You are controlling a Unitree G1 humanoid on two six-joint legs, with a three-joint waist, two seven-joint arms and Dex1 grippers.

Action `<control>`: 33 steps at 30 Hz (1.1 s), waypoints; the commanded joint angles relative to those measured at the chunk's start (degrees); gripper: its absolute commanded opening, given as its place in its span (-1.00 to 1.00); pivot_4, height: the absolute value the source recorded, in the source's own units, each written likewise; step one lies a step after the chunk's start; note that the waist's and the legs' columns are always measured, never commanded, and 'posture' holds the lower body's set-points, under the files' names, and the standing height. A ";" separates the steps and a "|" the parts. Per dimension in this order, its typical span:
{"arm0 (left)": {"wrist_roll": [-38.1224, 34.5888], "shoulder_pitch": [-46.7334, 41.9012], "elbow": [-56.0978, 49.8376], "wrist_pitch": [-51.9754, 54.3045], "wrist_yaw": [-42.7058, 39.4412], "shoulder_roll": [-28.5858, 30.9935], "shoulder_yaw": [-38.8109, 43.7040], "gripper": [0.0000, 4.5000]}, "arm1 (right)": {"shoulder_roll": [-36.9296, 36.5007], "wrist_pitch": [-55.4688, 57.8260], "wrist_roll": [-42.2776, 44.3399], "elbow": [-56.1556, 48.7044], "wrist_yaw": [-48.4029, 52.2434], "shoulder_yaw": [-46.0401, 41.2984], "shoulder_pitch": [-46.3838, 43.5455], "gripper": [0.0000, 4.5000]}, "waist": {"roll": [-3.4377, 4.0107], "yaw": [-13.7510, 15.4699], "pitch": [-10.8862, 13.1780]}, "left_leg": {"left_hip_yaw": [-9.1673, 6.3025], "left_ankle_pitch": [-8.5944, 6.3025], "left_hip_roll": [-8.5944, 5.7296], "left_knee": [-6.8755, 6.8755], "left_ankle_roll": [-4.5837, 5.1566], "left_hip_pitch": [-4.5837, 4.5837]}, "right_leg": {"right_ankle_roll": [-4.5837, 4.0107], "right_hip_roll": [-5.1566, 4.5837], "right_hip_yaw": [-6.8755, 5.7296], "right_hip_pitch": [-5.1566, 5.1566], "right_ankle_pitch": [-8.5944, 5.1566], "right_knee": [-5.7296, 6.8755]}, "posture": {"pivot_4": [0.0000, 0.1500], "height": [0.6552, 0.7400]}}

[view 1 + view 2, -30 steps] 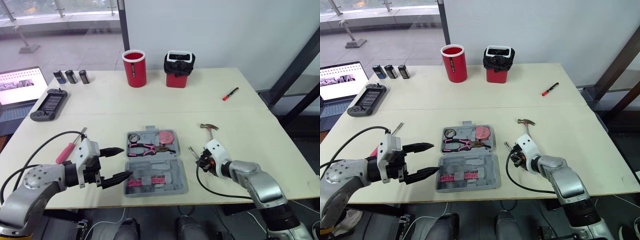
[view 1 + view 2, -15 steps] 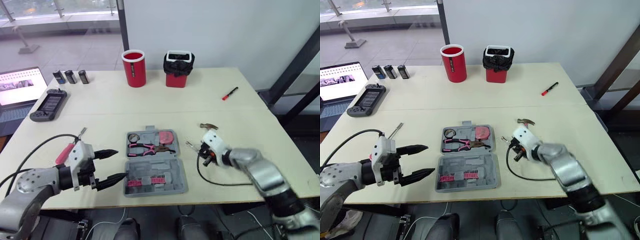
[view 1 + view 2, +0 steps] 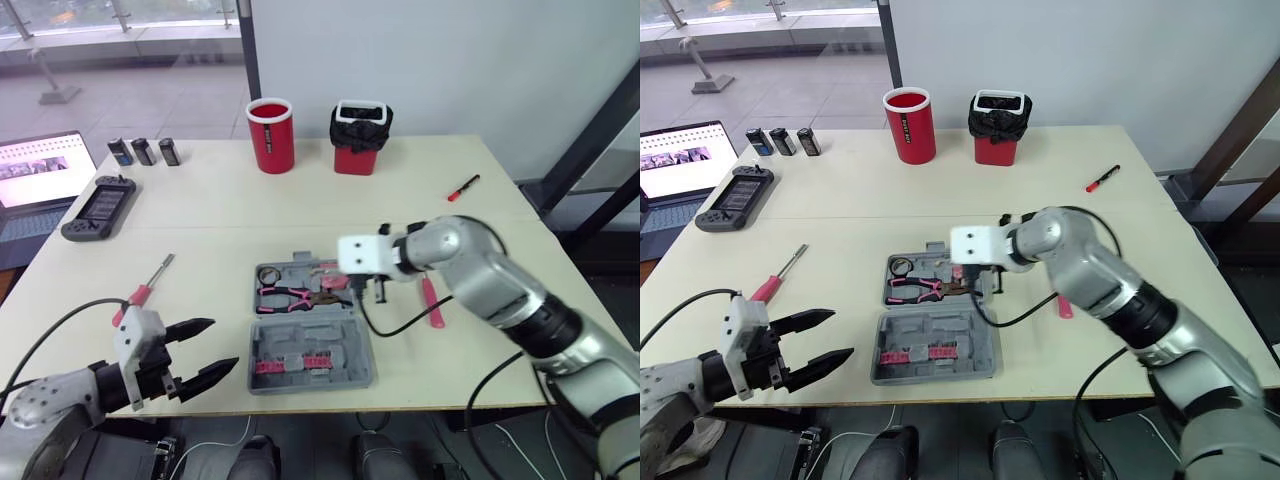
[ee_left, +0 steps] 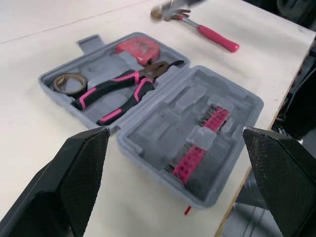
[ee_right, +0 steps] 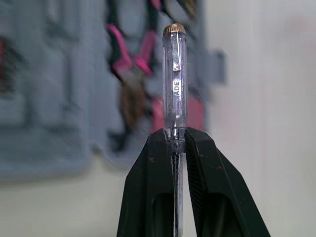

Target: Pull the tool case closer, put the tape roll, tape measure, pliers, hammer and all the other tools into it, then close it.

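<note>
Grey moulded plastic forms the tool case [image 3: 332,345], which lies open at the centre of the head views, close to the front edge of the table [image 3: 220,215]. The pliers [image 3: 290,297], tape roll [image 3: 267,274] and tape measure [image 4: 138,46] sit in its far half, and pink bit holders [image 3: 290,362] sit in the near half.

Over the far half hangs the right gripper [image 5: 175,136], its black fingers clenched on the shaft of a clear tester screwdriver [image 5: 174,79] whose brass cap points away from the wrist. The step in hand looks like stowing this tester. Done well, it means turning the shaft in line with a free recess, lowering it clear of the pliers' jaws, and letting go only once it rests flat. Which recess suits it cannot be told.

The hammer [image 3: 430,302] lies on the table just right of the case. A pink-handled screwdriver [image 3: 145,290] lies well apart at centre left. At lower left the left gripper [image 3: 215,345] is spread and empty, pointing toward the case.
</note>
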 commanded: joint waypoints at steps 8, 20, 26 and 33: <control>2.00 8.88 -1.08 -7.05 1.41 -5.77 2.14 1.00 | 10.56 5.77 -4.56 0.74 -1.47 5.75 -0.02 -0.98 | -0.02 -0.03 -0.01 | -0.01 0.00 -0.01 0.02 -0.01 0.00 | -0.03 -0.02 -0.02 -0.02 0.01 0.02 | 1.00 1.00; 2.20 10.45 -2.05 -7.74 2.84 -5.69 2.21 1.00 | 14.52 1.12 -9.52 8.58 -2.06 9.20 -0.07 -0.98 | -0.02 -0.22 -0.01 | -0.01 0.00 -0.01 -0.04 -0.01 0.00 | -0.05 -0.02 -0.03 -0.07 0.02 0.01 | 1.00 1.00; 2.37 10.17 -2.37 -7.47 3.09 -5.26 1.85 1.00 | 15.01 1.04 -10.99 8.18 -1.05 9.43 0.36 -0.98 | -0.02 -0.76 -0.01 | -0.01 0.00 -0.01 -0.03 -0.01 0.00 | -0.05 -0.02 -0.03 -0.05 0.01 0.01 | 1.00 1.00; 2.47 10.39 -2.71 -7.21 3.32 -5.04 1.71 1.00 | 15.46 0.70 -12.00 8.26 0.05 9.56 0.62 -0.98 | -0.02 -1.40 -0.01 | -0.02 0.00 -0.01 -0.03 -0.01 0.00 | -0.05 -0.02 -0.03 -0.05 0.02 0.01 | 1.00 1.00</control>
